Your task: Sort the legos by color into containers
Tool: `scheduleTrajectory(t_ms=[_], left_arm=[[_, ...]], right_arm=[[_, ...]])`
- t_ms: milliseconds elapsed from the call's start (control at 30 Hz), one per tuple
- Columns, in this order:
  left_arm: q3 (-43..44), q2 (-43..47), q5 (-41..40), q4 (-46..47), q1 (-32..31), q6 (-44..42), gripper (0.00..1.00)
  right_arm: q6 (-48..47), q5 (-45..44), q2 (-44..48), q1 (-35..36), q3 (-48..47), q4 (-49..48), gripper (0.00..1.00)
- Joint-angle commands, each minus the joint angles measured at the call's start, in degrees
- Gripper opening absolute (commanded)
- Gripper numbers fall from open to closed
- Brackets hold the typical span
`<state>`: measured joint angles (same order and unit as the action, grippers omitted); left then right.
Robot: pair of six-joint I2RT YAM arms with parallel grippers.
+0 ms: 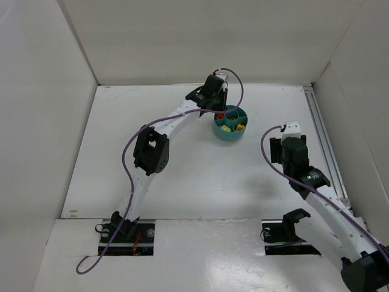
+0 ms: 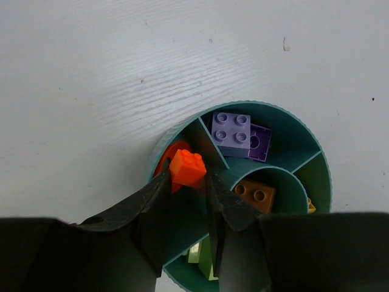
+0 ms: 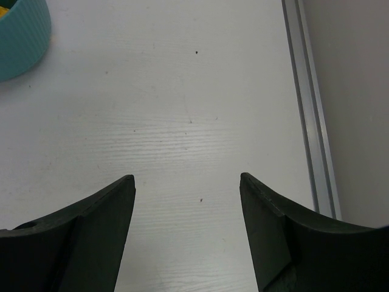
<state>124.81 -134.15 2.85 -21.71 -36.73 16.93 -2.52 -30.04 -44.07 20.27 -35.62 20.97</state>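
The round teal tub (image 1: 230, 135) stands at the back middle of the table. In the left wrist view its rim (image 2: 267, 104) rings the wedge sections. My left gripper (image 2: 187, 179) is shut on an orange-red brick (image 2: 188, 168), holding it over the wedge that has a roundish orange piece (image 2: 165, 159). Two purple bricks (image 2: 231, 132) lie in the neighbouring wedge. A brown brick (image 2: 255, 194) lies in the centre ring. Yellow-green bricks (image 2: 206, 258) show below my fingers. My right gripper (image 3: 187, 182) is open and empty over bare table, to the right of the tub (image 3: 21, 42).
A metal rail (image 3: 307, 103) runs along the table's right edge, close to my right gripper (image 1: 290, 131). White walls enclose the table on the left, back and right. My left arm (image 1: 152, 152) stretches diagonally across the table's middle, with its cable looping beside it.
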Motion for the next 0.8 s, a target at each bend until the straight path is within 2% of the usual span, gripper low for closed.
scheduleTrajectory(t_ms=[0, 133, 167, 400, 533, 633, 700, 767], left_arm=[[3.33, 1.87, 1.19, 0.80, 0.17, -0.58, 0.26], [2.28, 2.93, 1.19, 0.80, 0.17, -0.58, 0.35], [1.75, 3.62, 1.19, 0.80, 0.17, -0.58, 0.41], [1.75, 6.70, 1.19, 0.80, 0.17, -0.58, 0.42], [-0.88, 12.14, -2.40, 0.27, 0.17, -1.11, 0.56], [-7.37, 20.30, -6.18, 1.31, 0.17, -0.59, 0.57], [-16.24, 28.79, -8.47, 3.51, 0.17, -0.05, 0.57], [-23.53, 35.32, -12.33, 5.18, 0.17, 1.43, 0.65]], right_arm=[[0.85, -0.55, -0.05, -0.32, 0.02, -2.78, 0.75], [0.85, -0.54, -0.05, -0.32, 0.02, -2.78, 0.75], [0.85, -0.54, -0.05, -0.32, 0.02, -2.78, 0.75], [0.85, 0.07, 0.48, -0.32, -0.51, -2.25, 0.75], [0.33, 0.07, 0.48, -0.32, -1.64, -1.72, 0.77], [0.33, 1.64, 1.01, -0.32, -2.17, -1.11, 0.78], [-0.20, 2.79, 1.71, -0.32, -2.18, -1.11, 0.78], [-0.82, 5.07, 2.33, -0.32, -2.18, -0.06, 0.80]])
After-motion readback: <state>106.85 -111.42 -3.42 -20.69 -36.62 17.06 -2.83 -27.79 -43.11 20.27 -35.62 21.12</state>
